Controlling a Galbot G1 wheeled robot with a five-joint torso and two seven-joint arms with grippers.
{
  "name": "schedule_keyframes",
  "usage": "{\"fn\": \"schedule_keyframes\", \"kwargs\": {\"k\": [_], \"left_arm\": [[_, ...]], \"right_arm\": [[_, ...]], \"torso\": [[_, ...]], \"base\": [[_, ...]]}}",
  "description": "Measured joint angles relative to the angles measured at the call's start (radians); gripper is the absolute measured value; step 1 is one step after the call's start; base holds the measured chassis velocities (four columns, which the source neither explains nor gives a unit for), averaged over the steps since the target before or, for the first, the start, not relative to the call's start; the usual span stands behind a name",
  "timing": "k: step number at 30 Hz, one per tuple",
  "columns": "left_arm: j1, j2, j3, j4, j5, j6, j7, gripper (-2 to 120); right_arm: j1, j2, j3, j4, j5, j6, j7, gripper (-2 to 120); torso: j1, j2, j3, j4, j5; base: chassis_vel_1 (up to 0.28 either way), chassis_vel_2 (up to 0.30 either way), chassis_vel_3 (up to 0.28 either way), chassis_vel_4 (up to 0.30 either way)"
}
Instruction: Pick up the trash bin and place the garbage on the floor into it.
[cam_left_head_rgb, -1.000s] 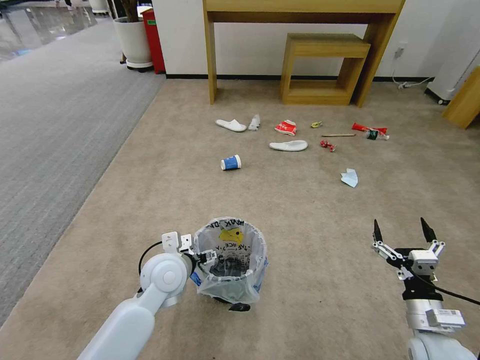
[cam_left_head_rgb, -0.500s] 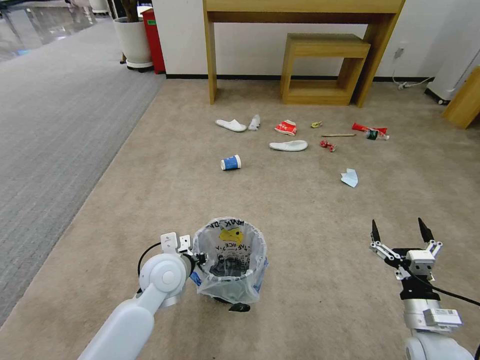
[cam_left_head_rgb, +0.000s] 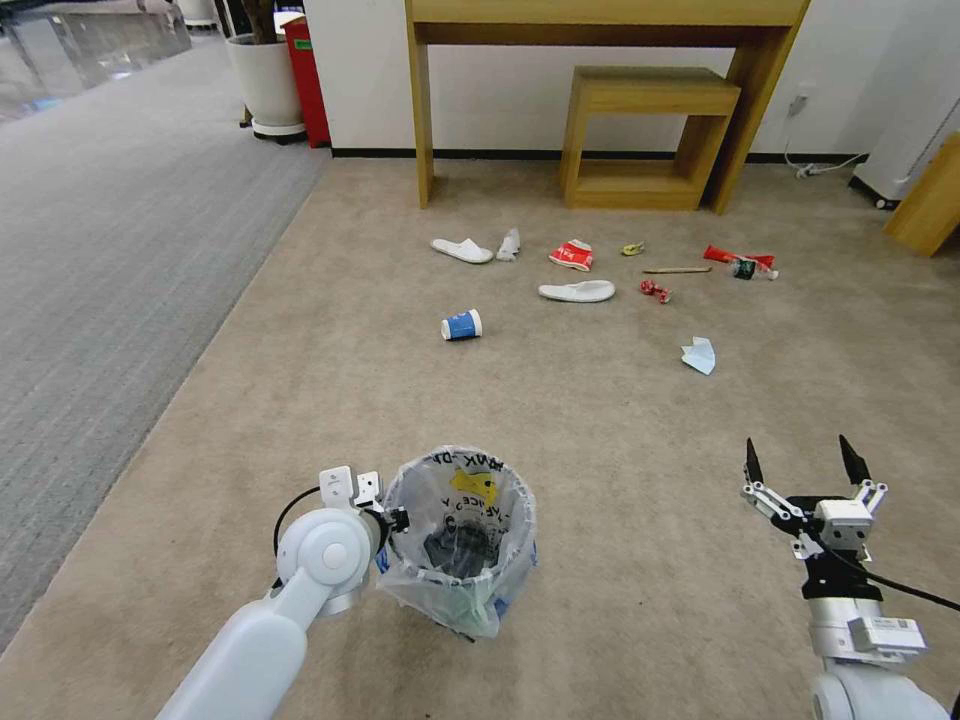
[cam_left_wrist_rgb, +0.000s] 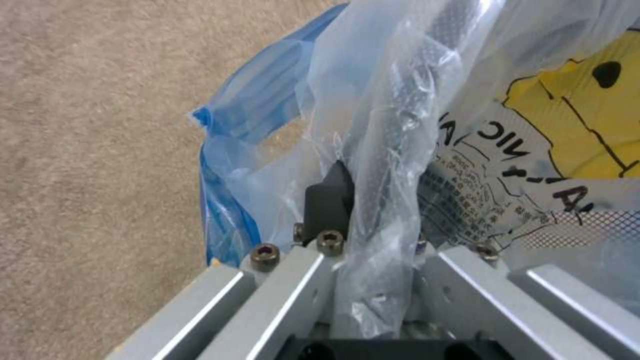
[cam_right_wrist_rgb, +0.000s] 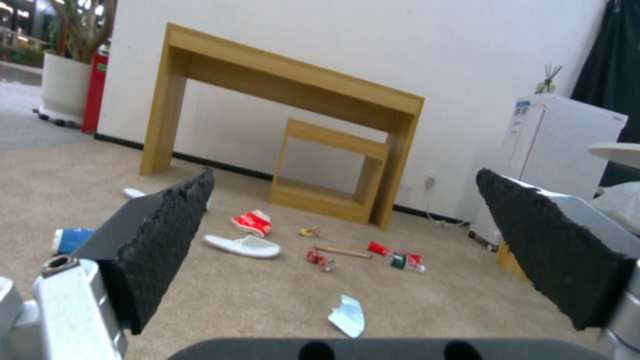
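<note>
The trash bin (cam_left_head_rgb: 458, 540), dark with blue showing and lined with a printed clear bag, is close in front of me on the floor (cam_left_head_rgb: 600, 420). My left gripper (cam_left_head_rgb: 398, 520) is shut on its bag-covered rim; in the left wrist view a black finger (cam_left_wrist_rgb: 330, 197) presses the plastic of the trash bin (cam_left_wrist_rgb: 400, 125). My right gripper (cam_left_head_rgb: 800, 458) hangs open over bare carpet to the right. The garbage lies farther off: two white slippers (cam_left_head_rgb: 462, 250) (cam_left_head_rgb: 577, 291), a blue-white cup (cam_left_head_rgb: 461, 325), a red-white packet (cam_left_head_rgb: 572, 256), a stick (cam_left_head_rgb: 677, 270) and a pale blue mask (cam_left_head_rgb: 699, 355).
A wooden desk (cam_left_head_rgb: 600, 20) with a low shelf (cam_left_head_rgb: 640, 135) stands against the back wall behind the litter. A white plant pot (cam_left_head_rgb: 266, 85) and a red box (cam_left_head_rgb: 306, 80) stand at the back left, beside grey ribbed carpet (cam_left_head_rgb: 110, 230). A white cabinet (cam_right_wrist_rgb: 560, 145) is at the right.
The trash bin has shifted slightly toward me and tipped in the left gripper's hold; its dark foot no longer shows on the carpet. The right gripper has barely moved.
</note>
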Motion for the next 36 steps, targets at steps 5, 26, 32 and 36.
{"fn": "schedule_keyframes", "kwargs": {"k": [5,26,32,36], "left_arm": [[0.035,-0.004,-0.07,-0.045,-0.013,0.0,-0.003,0],[0.207,-0.072,-0.582,-0.309,-0.096,-0.001,-0.032,0],[0.275,-0.062,-0.641,-0.332,-0.023,0.0,-0.033,0],[0.282,-0.055,-0.642,-0.332,0.016,0.0,-0.029,0]], "right_arm": [[0.002,-0.002,0.002,0.001,0.004,0.005,0.004,100],[0.017,-0.004,0.008,0.01,0.039,0.004,0.012,100],[0.019,-0.006,0.003,0.002,0.051,0.009,0.009,100],[0.021,-0.008,0.0,-0.006,0.053,0.015,0.008,100]], "torso": [[0.0,0.0,0.0,0.0001,-0.0001],[0.0,0.0,0.0,0.0002,-0.0001],[0.0,0.0,0.0,0.0001,-0.0002],[0.0,0.0,0.0,0.0,-0.0002]], "base": [[0.0,0.0,0.0,0.0],[0.0,0.0,0.0,0.0],[0.0,0.0,0.0,0.0],[0.0,0.0,0.0,0.0]]}}
